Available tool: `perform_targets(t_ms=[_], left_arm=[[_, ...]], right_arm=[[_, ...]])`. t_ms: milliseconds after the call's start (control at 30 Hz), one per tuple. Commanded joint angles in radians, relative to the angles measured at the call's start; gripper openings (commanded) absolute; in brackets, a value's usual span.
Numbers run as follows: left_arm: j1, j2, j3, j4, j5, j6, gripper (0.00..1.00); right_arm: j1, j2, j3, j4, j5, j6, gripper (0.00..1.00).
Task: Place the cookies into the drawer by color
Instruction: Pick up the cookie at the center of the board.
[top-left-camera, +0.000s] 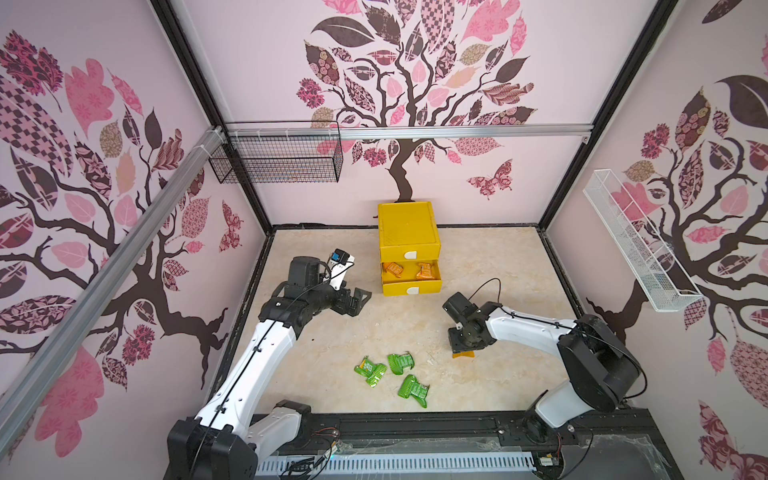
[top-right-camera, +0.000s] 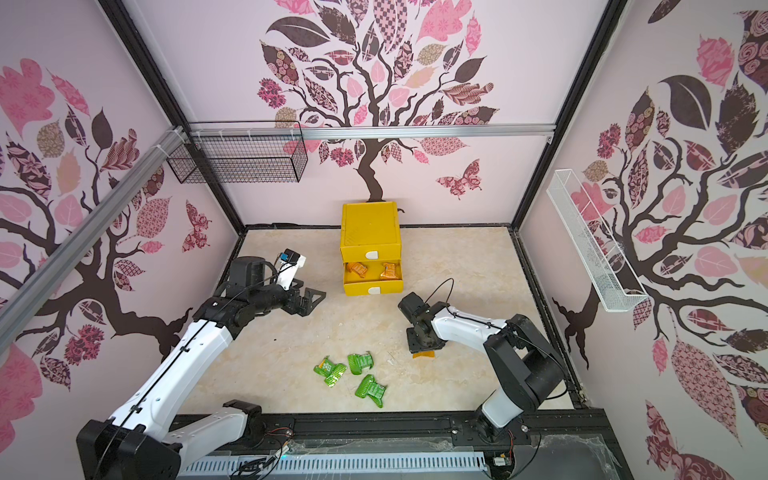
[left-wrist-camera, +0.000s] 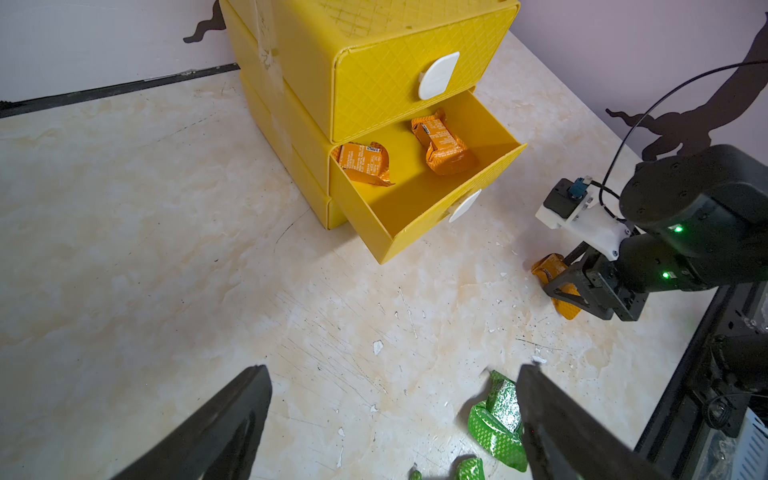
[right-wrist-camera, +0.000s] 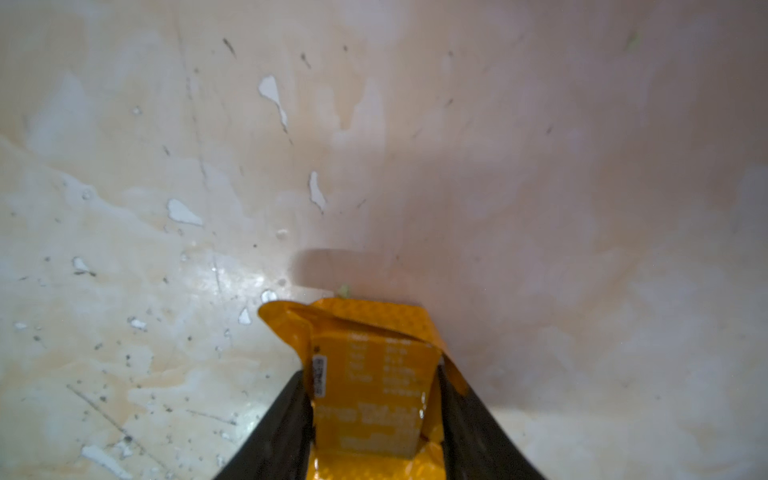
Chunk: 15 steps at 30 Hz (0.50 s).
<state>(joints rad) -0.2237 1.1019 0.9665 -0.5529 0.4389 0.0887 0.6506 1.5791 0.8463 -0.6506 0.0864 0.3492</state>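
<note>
1. Right gripper: jaws pressed against both sides of one orange cookie, pinching it low over the marbled table, nearer the front than the chest and to its right. Whether the packet rests on the surface or hangs clear of it cannot be told.
2. Left gripper: jaws spread wide, nothing between them, hovering to the left of the yellow drawer chest.
3. Chest stands against the back wall. Its top drawer is closed and its middle drawer is pulled out.
4. Two stored orange cookies lie inside the middle drawer, apart from each other.
5. Three green cookies lie clustered on the table near its front edge, between the two arms.
</note>
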Motion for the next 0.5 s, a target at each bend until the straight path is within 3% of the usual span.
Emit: perform_targets(t_ms=[0,467], left_arm=[[0.004,-0.023,-0.006,0.028,0.016,-0.008,0.97],[0.002,-0.037,-0.017,0.029,0.006,0.014,0.97]], right_arm=[[0.003,0.051,0.017,-0.005,-0.007,-0.012,0.40],[0.003,-0.135,0.094,-0.109,0.018,-0.033,0.38]])
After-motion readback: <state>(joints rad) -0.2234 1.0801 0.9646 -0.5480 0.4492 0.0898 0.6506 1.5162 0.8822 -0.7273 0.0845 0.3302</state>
